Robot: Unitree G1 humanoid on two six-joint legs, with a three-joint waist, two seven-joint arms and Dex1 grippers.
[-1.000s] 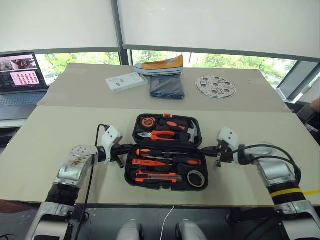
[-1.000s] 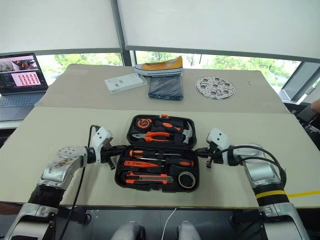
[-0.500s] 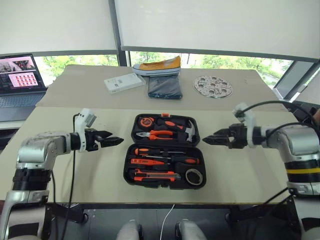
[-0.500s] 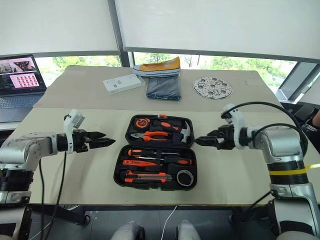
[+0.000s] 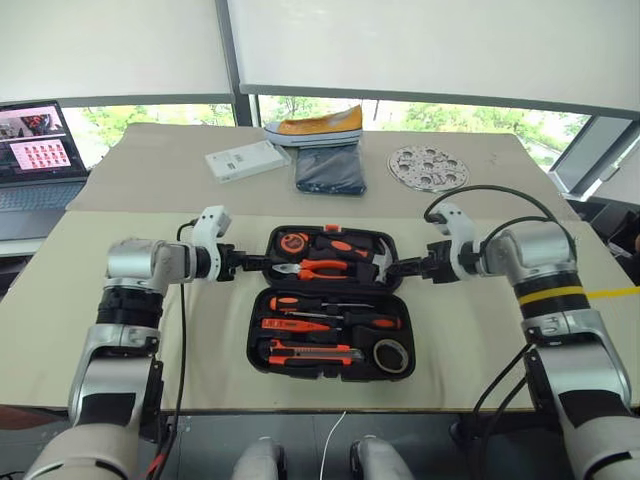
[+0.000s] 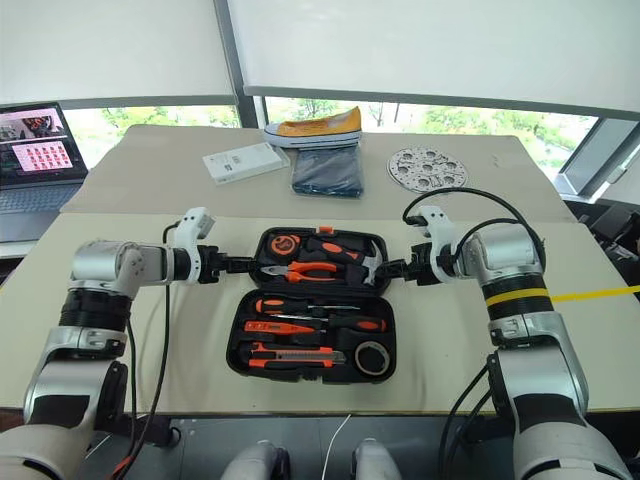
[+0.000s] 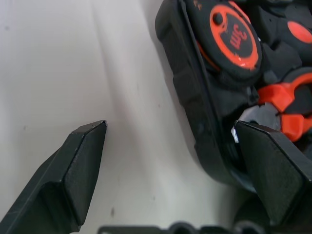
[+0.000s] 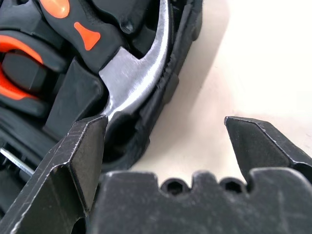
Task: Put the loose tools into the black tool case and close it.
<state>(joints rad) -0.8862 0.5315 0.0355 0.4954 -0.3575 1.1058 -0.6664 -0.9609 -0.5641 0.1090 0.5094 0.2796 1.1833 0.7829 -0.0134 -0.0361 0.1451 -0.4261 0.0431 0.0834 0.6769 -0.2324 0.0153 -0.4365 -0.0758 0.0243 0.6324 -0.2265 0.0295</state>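
Observation:
The black tool case [image 5: 258, 345] lies open on the beige table, its lid half toward the back. In the front half sit two black-and-orange screwdrivers [image 5: 300, 303], a slim orange screwdriver [image 5: 296, 323], the utility knife [image 5: 315, 352] and the grey tape roll [image 5: 391, 356]. My left gripper [image 5: 260, 265] is open at the lid's left edge, which lies between its fingers [image 7: 80, 161]. My right gripper [image 5: 393, 268] is open at the lid's right edge, its fingers [image 8: 78, 156] straddling the rim beside the hammer head [image 8: 139, 83].
The lid holds pliers [image 5: 320, 268], a hammer [image 5: 375, 258] and an orange-and-black round tape measure [image 5: 293, 243]. On the far table are a dark folded cloth [image 5: 331, 170], a shoe [image 5: 313, 125], a white box [image 5: 244, 160] and a perforated metal disc [image 5: 427, 168]. A laptop [image 5: 35, 150] stands at the far left.
Both grippers are still open. They left the sides of the case's front half, swung outward and up, then came in to the lid's left and right edges.

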